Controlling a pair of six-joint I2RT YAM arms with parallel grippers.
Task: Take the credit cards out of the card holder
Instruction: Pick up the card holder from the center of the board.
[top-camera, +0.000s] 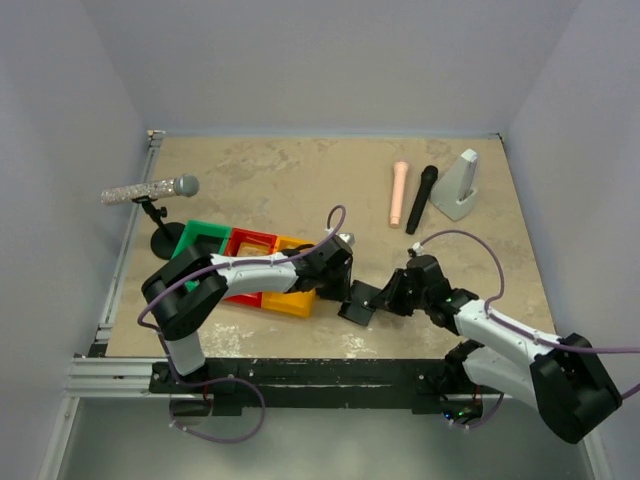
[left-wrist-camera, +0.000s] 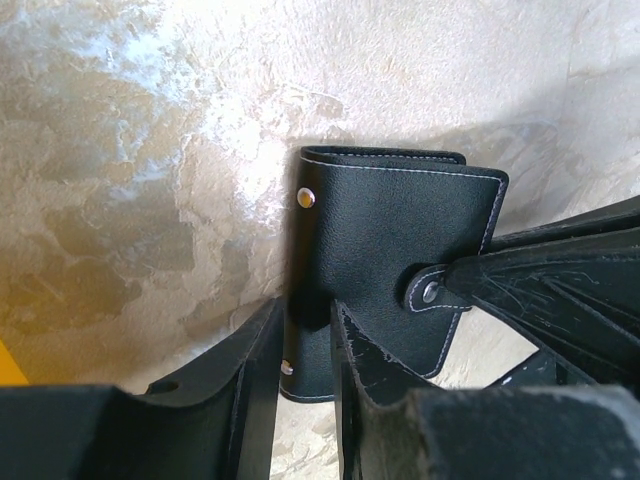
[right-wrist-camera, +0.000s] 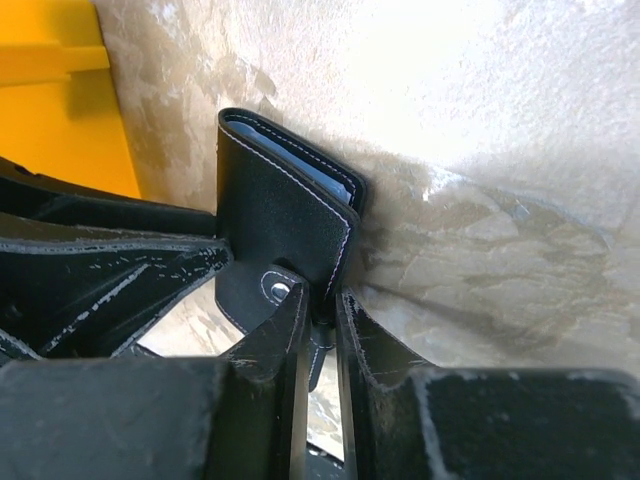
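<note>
Black card holder (left-wrist-camera: 400, 240), closed, clamped by right gripper, left gripper (left-wrist-camera: 308, 325) part open at its left edge: opening step; next probably unsnap side tab (left-wrist-camera: 432, 290).

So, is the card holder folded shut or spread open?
Folded shut: the card holder has its black covers together, pale inside barely showing.

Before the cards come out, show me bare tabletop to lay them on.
Widest bare patch: back centre of the table, between the microphone and the peach stick. A smaller one lies between the grey wedge and the right arm. Crowded: near centre, the bins beside the card holder, left fingers and right fingers on it.
</note>
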